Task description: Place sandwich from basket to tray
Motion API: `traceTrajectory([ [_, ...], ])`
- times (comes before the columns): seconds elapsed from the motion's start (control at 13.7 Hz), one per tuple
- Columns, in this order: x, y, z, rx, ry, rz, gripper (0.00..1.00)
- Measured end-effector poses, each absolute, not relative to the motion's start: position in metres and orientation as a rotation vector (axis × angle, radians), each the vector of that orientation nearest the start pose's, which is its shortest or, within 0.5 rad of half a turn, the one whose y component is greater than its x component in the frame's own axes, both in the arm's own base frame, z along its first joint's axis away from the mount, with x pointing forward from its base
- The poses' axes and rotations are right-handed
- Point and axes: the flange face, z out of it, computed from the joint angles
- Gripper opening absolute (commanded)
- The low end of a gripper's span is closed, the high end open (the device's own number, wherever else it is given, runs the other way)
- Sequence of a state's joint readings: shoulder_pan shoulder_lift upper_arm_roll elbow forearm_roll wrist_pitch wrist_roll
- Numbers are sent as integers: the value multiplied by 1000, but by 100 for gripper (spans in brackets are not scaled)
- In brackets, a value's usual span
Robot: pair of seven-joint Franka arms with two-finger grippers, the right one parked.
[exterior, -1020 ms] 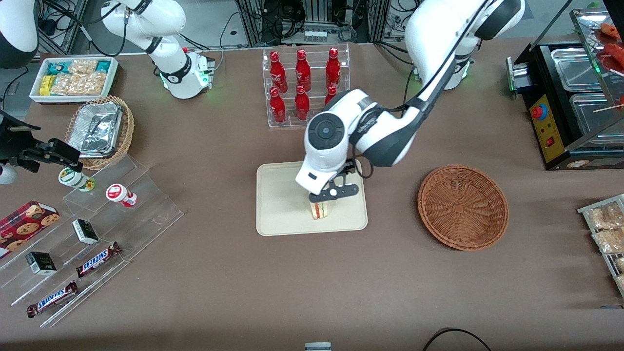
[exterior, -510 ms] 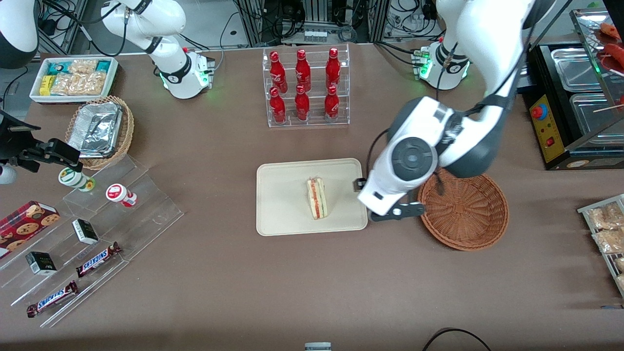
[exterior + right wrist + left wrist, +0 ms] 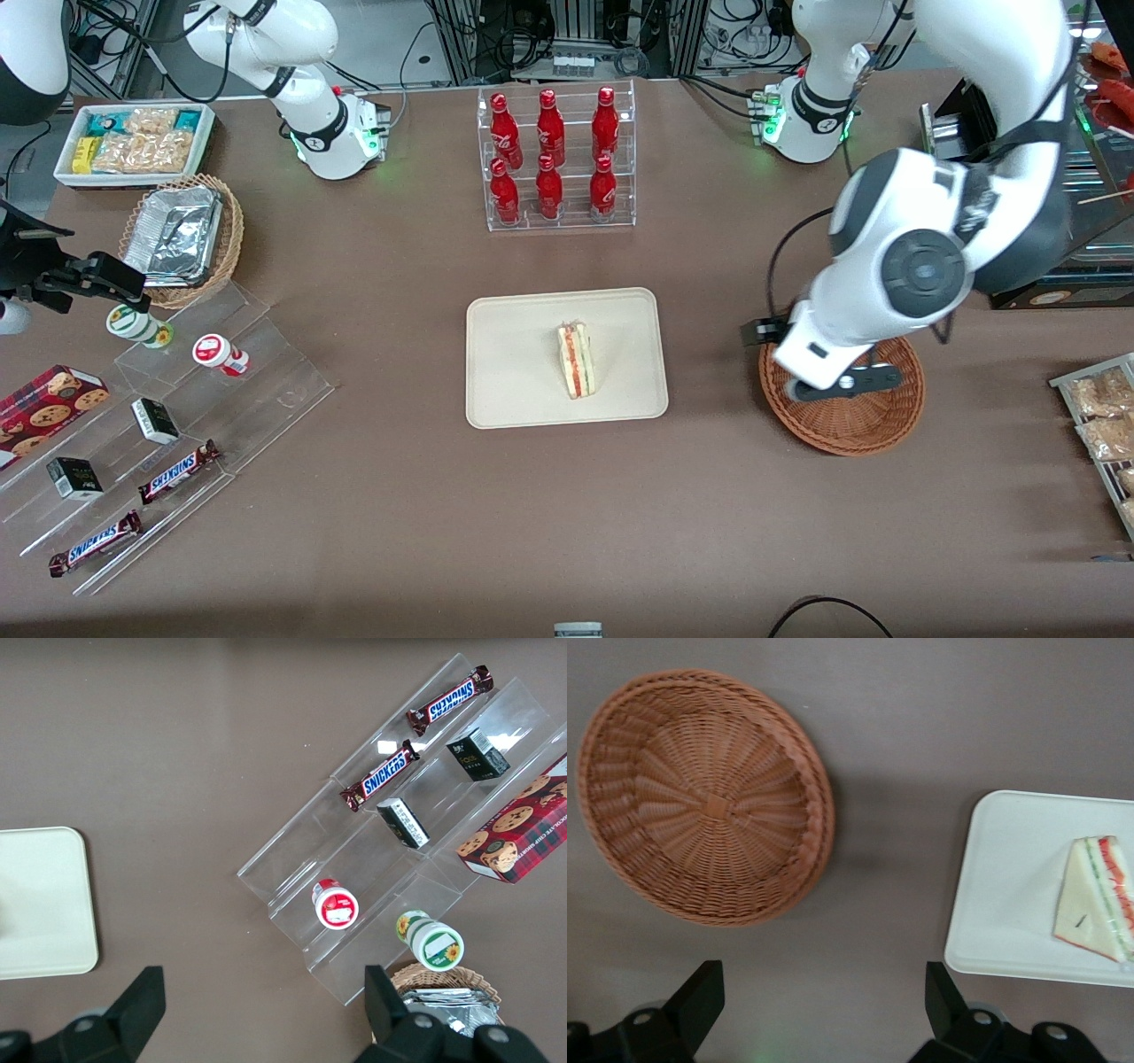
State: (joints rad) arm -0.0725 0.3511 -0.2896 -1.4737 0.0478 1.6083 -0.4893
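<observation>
- Sandwich (image 3: 576, 361) lies on the cream tray (image 3: 514, 354), its red and green filling stripe facing up, nearer the tray's rim on the working arm's side than its other rim; the left wrist view shows the same wedge (image 3: 1096, 909) on the tray (image 3: 1010, 895).
- Tray sits on the brown table (image 3: 443, 496), nearer the front camera than the clear rack of red bottles (image 3: 554, 155).
- Reddish-brown wicker basket (image 3: 850, 425) stands on the table beside the tray, toward the working arm's end, apart from the tray with bare table between them; the left wrist view shows its woven bowl (image 3: 704, 797) holding nothing.
- Claw (image 3: 846, 383) of the left arm hangs above the basket, partly covering it in the front view, well apart from the sandwich.
- Claw fingers (image 3: 700, 1001) are spread wide apart in the left wrist view, with nothing between them.
- Tiered clear display (image 3: 177, 416) with candy bars and small boxes lies toward the parked arm's end of the table from the tray.
- Lighter wicker basket of foil trays (image 3: 182, 239) and a white bin of snack packets (image 3: 133, 142) sit farther from the front camera than that display.
</observation>
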Motion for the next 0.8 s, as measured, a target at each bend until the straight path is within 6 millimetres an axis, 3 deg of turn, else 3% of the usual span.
traceTrajectory([
  [0.15,602,-172,479,-3080,-200,314,100],
  [0.8,545,-100,538,-3079,-57,370,100],
])
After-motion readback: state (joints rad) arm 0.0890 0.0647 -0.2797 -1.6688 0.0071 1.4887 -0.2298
